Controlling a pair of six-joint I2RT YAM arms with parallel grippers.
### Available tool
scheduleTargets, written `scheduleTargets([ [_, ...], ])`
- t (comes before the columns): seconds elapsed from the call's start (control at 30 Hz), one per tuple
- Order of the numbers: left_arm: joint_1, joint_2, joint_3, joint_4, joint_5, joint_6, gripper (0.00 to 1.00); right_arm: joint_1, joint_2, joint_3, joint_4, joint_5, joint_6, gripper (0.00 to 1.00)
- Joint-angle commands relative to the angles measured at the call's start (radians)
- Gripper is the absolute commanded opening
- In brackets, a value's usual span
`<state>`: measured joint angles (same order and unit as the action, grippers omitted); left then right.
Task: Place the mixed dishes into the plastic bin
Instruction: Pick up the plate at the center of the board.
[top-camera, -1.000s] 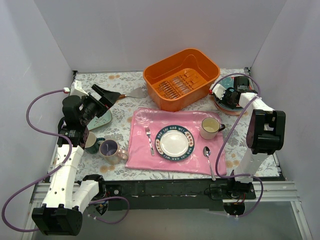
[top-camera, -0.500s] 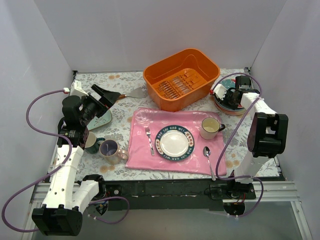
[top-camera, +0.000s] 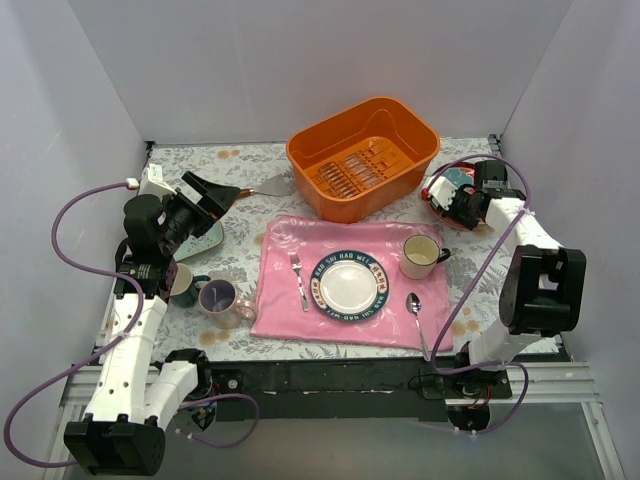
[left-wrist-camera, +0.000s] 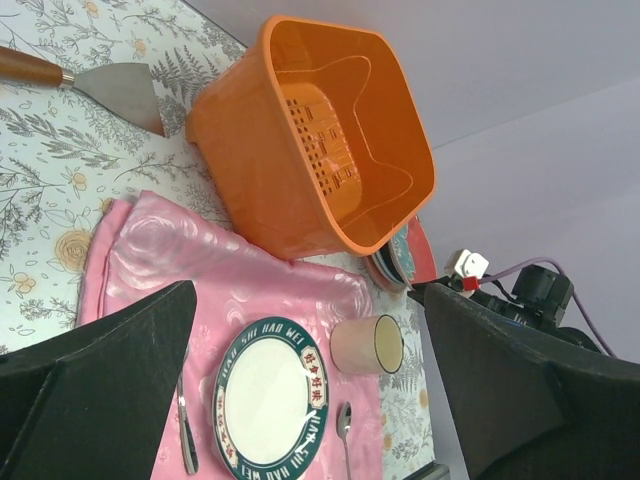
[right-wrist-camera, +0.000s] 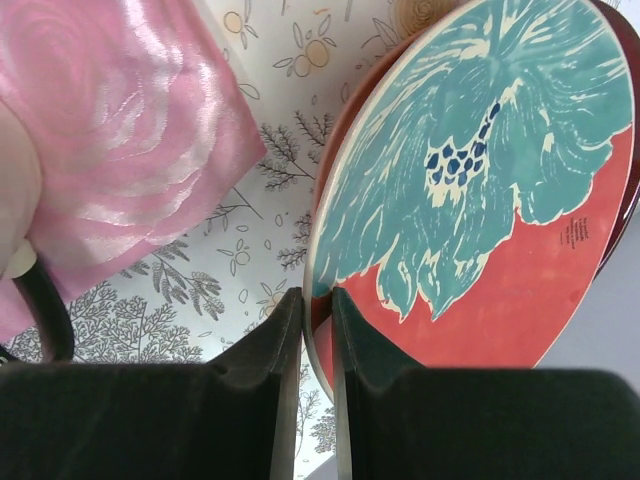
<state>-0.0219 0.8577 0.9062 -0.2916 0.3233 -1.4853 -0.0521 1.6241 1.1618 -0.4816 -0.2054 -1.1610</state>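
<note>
Black left claw (top-camera: 212, 192) hangs wide open, empty, left of the orange bin (top-camera: 350, 208). Right claw (right-wrist-camera: 315, 300) pinches narrow on the rim of the teal plate (right-wrist-camera: 470, 170), just right of the bin. We'd confirm a firm bite, then lift clear before swinging over it.

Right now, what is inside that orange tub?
No dishes show inside the orange tub, only its bare slotted floor. A strip of floor just behind the near wall is covered, so I cannot tell what is there.
</note>
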Motion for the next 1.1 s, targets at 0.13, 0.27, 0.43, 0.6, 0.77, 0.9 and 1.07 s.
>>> scheduleTargets([
  [0.13, -0.003, -0.025, -0.013, 0.002, 0.013, -0.004, 0.98, -0.003, -0.078, -0.065, -0.055, -0.034, -0.031, 0.01],
  [0.27, -0.003, -0.026, -0.013, 0.002, 0.013, -0.003, 0.98, -0.003, -0.090, -0.096, -0.032, -0.025, -0.029, 0.01],
  [0.43, -0.003, -0.026, -0.016, 0.002, 0.013, -0.006, 0.98, -0.003, -0.090, -0.126, 0.015, 0.003, -0.022, 0.07],
  [0.6, -0.003, -0.028, -0.015, 0.002, 0.016, -0.007, 0.98, -0.002, -0.092, -0.148, 0.047, 0.017, -0.020, 0.23],
  [0.77, -0.003, -0.026, -0.015, 0.003, 0.016, -0.009, 0.98, -0.002, -0.089, -0.169, 0.081, 0.037, -0.023, 0.34],
  [0.9, -0.003, -0.022, -0.018, 0.005, 0.017, -0.012, 0.98, -0.002, -0.079, -0.185, 0.115, 0.057, -0.025, 0.40],
  [1.07, -0.003, -0.022, -0.020, 0.005, 0.017, -0.012, 0.98, 0.003, -0.052, -0.189, 0.181, 0.084, -0.026, 0.43],
])
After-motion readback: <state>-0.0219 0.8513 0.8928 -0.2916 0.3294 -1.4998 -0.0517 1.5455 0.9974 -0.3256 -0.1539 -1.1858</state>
